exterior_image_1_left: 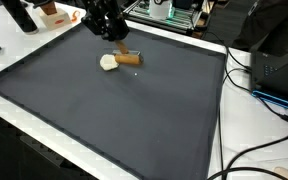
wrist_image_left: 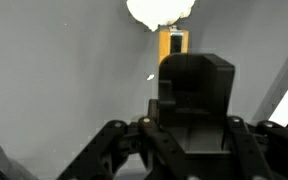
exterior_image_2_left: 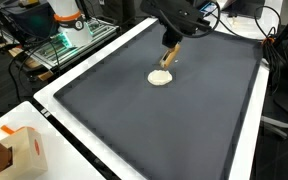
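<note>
A small wooden roller with a handle is held in my gripper over the dark grey mat (exterior_image_1_left: 104,110), touching or nearly touching a cream round piece (exterior_image_1_left: 109,63). Both also show in an exterior view, the wooden roller (exterior_image_2_left: 170,57) behind the cream piece (exterior_image_2_left: 161,77). My gripper (exterior_image_1_left: 114,40) hangs low just over them, seen too as the gripper (exterior_image_2_left: 172,44). In the wrist view the gripper (wrist_image_left: 196,75) is partly open with a black boxy block (wrist_image_left: 196,95) filling the gap between its fingers. The wooden roller (wrist_image_left: 172,45) and cream piece (wrist_image_left: 160,10) are just beyond it. I cannot tell whether the two touch.
The mat has a white table border (exterior_image_2_left: 94,165). An orange-and-white carton (exterior_image_2_left: 19,150) stands near one corner. Black cables (exterior_image_1_left: 269,100) and dark equipment (exterior_image_1_left: 279,60) sit beside the mat. Electronics racks (exterior_image_2_left: 69,35) stand beyond the far edge.
</note>
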Robot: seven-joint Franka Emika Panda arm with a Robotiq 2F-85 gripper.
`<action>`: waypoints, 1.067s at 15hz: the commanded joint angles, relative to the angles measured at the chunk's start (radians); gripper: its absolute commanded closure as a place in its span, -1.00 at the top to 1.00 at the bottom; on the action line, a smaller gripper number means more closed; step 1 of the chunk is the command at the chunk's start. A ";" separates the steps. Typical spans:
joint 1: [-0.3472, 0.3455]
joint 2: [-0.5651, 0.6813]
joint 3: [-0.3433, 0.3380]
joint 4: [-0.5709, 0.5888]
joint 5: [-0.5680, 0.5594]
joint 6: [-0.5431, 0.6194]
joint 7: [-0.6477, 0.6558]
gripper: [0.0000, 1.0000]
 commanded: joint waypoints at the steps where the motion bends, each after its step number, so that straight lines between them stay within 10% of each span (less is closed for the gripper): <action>1: -0.013 -0.035 -0.006 -0.064 0.111 0.041 0.027 -0.52; 16: -0.024 -0.044 -0.024 -0.128 0.265 0.041 0.115 -0.52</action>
